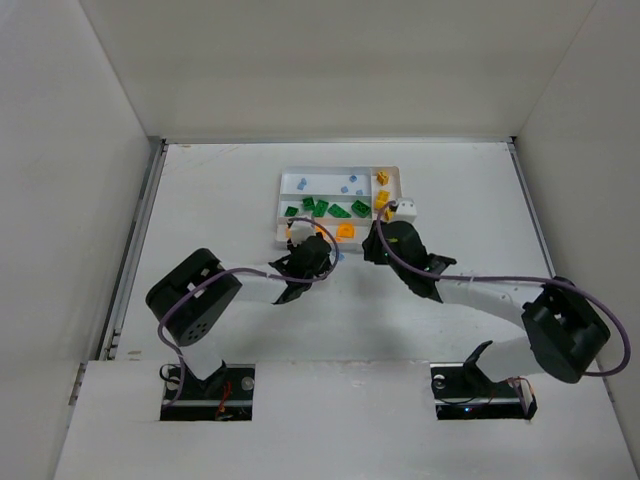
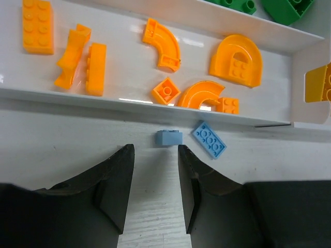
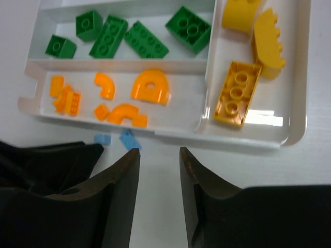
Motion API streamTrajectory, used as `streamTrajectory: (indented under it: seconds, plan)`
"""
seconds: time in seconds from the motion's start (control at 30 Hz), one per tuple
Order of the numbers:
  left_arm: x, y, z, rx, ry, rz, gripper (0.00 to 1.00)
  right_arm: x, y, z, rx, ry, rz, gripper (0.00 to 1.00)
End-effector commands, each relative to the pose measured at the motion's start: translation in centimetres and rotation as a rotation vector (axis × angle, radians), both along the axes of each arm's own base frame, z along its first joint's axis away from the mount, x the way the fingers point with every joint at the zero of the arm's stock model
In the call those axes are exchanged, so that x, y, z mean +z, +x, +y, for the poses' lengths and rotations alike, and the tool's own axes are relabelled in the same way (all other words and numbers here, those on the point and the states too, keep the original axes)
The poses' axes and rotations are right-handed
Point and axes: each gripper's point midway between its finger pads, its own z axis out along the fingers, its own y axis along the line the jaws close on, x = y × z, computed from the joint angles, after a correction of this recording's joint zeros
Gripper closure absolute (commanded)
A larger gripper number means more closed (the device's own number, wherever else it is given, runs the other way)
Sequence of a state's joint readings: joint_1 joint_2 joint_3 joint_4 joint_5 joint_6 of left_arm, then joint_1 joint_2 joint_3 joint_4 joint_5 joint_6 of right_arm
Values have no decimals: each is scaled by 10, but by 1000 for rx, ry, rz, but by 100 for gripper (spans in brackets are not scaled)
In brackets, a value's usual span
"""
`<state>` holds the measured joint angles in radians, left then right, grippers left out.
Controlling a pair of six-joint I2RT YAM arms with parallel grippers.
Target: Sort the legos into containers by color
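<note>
Just ease the half-open, empty left pincer (image 2: 155,155) forward around the light blue brick (image 2: 169,137) on the surface (image 2: 62,134) just beside the tray (image 2: 103,101), pinch squarely; keep the empty, half-open right pincer (image 3: 159,157) clear.

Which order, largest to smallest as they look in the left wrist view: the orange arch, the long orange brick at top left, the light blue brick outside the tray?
1. orange arch
2. long orange brick
3. light blue brick

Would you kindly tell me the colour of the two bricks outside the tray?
Both bricks are light blue; left wrist view shows them best.
</note>
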<state>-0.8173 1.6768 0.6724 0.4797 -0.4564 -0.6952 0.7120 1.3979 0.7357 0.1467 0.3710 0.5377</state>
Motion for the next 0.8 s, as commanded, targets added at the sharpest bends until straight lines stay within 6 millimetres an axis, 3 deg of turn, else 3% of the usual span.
streamTrajectory:
  seconds: [0.0,0.17,0.27,0.47,0.6,0.7,0.77]
  plan:
    - [14,14,-5,24,41,-53,64,6,-16,11,-11,112,-31,56]
    - [8,19,-13,17,61,-43,65,-31,-48,13,18,103,43,55]
    - [2,20,-11,30,92,-38,67,-40,-62,14,25,117,60,55]
    - [-3,25,-11,41,127,-37,72,-40,-65,12,27,122,47,55]
    - [1,25,-8,41,150,-52,84,-47,-63,14,32,100,53,54]
    - [10,19,-8,28,142,-53,89,-51,-62,15,34,92,56,53]
    - [27,11,-9,11,120,-69,90,-51,-60,15,36,84,49,52]
